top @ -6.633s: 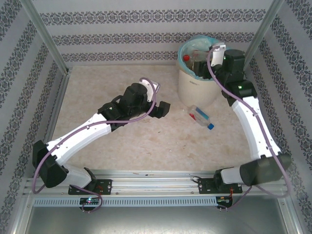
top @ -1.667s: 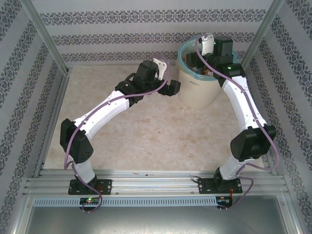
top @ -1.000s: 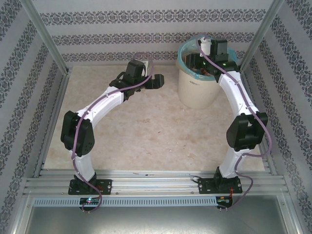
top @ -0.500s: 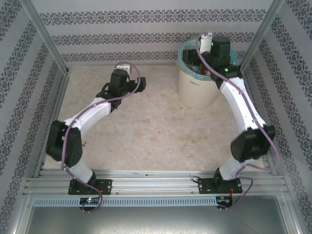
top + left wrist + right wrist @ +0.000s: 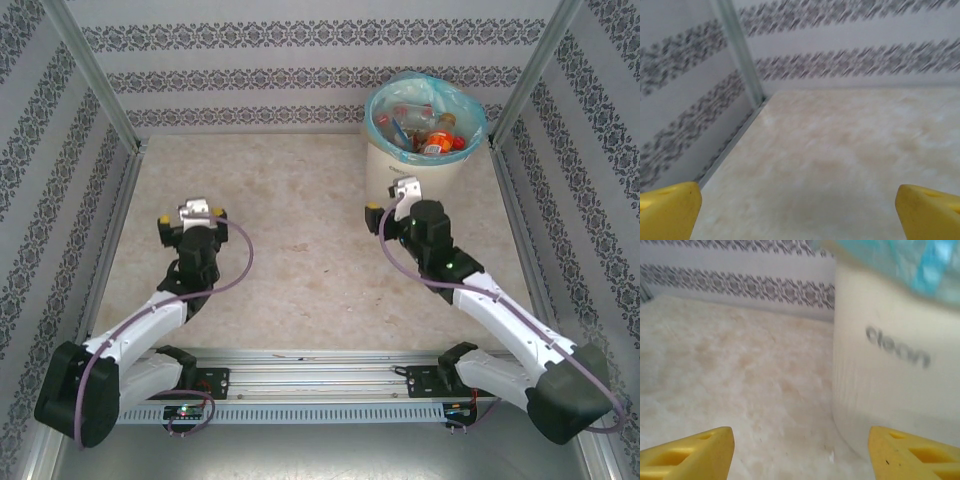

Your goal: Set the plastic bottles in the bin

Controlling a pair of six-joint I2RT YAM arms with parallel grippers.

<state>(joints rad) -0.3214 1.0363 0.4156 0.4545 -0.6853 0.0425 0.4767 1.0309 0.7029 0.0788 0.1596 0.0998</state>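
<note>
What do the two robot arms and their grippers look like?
The left arm and right arm have white shells, black joints and a purple cable each. The left gripper and right gripper end in yellow fingertips.

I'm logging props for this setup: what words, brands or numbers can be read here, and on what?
"clean": grey print on the off-white side of the bin, right wrist view.
Labels on the plastic bottles inside it: too small to read.

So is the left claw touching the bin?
Apart. In the top view, the left gripper sits far across the table from the bin.
</note>
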